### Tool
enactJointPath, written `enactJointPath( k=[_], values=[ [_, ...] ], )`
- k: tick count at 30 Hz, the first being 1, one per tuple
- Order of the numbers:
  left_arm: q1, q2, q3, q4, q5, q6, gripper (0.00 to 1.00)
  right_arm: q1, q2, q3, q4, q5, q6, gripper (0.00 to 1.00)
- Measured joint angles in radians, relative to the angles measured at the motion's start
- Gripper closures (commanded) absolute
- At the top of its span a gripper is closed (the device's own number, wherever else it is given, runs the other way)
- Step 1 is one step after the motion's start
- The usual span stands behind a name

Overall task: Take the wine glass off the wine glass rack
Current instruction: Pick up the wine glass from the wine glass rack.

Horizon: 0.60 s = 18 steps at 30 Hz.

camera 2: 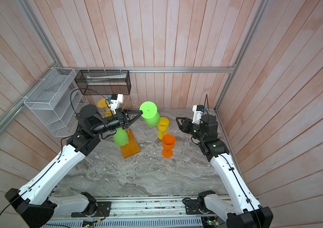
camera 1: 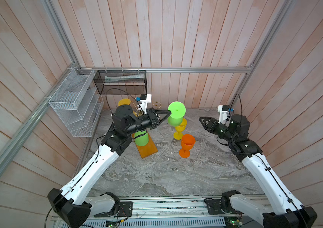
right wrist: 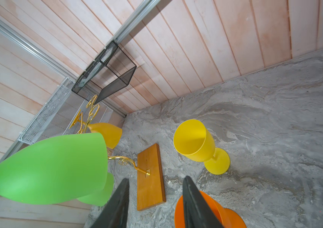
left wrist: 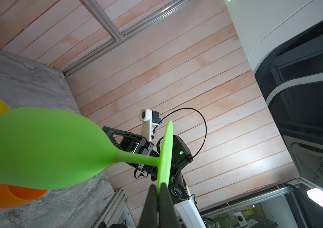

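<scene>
Grey marble tabletop (camera 1: 156, 177): an orange plastic goblet (camera 1: 187, 143) stands upright nearest, with a yellow plastic goblet (camera 1: 180, 128) upright just beyond it. To the left, the gold wire wine glass rack (camera 1: 147, 150) on its amber wooden base carries a second green glass (camera 1: 141, 139) hanging bowl-down. The right gripper (camera 1: 202, 122) hovers at right, jaws partly apart and empty. The left gripper (left wrist: 160, 187) is clamped on the foot rim of the green plastic wine glass (camera 1: 176, 110), which is tilted foot-up in the air, right of the rack and clear of it. An amber glass (camera 1: 124, 102) hangs on the rack's far side.
</scene>
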Motion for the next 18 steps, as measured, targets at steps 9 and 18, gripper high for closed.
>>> enactJointPath(
  k=[9,18],
  values=[
    [-0.055,0.087,0.146,0.021,0.045,0.277,1.0,-0.152,-0.018,-0.009,0.004,-0.083,0.115,0.6],
    [-0.189,0.1,0.204,-0.058,-0.135,0.743,1.0,-0.251,-0.016,-0.059,0.033,-0.184,0.271,0.62]
  ],
)
